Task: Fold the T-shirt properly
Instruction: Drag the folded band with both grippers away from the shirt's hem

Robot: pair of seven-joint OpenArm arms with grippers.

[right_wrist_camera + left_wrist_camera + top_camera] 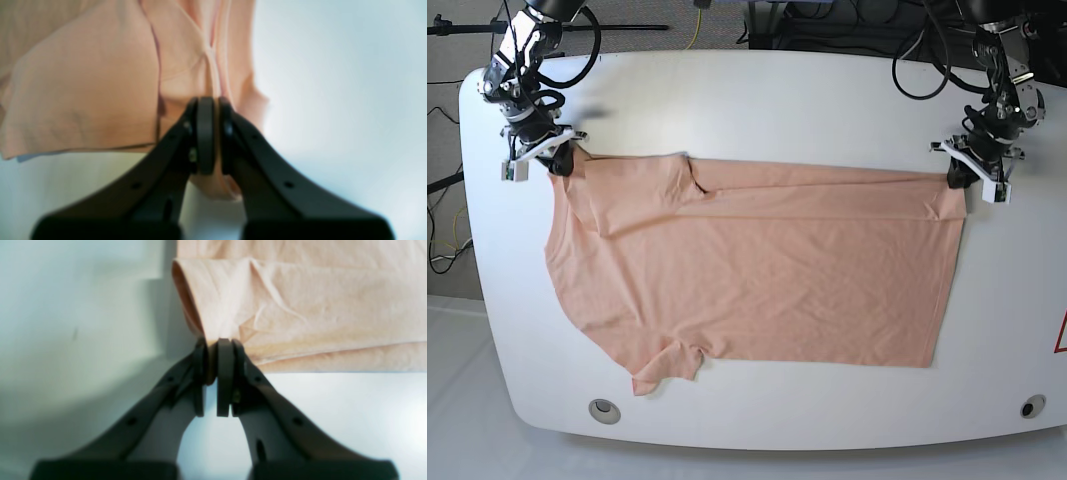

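A: What lies nearest?

B: A wrinkled peach short-sleeved cotton T-shirt point(757, 280) lies spread flat on the white rounded surface point(757, 100), one sleeve toward the near edge.

A: And farther back?

B: Its far edge is folded over in a band. The left gripper point(218, 343) is clamped tight on one corner, the right gripper point(211, 101) pinching the other.
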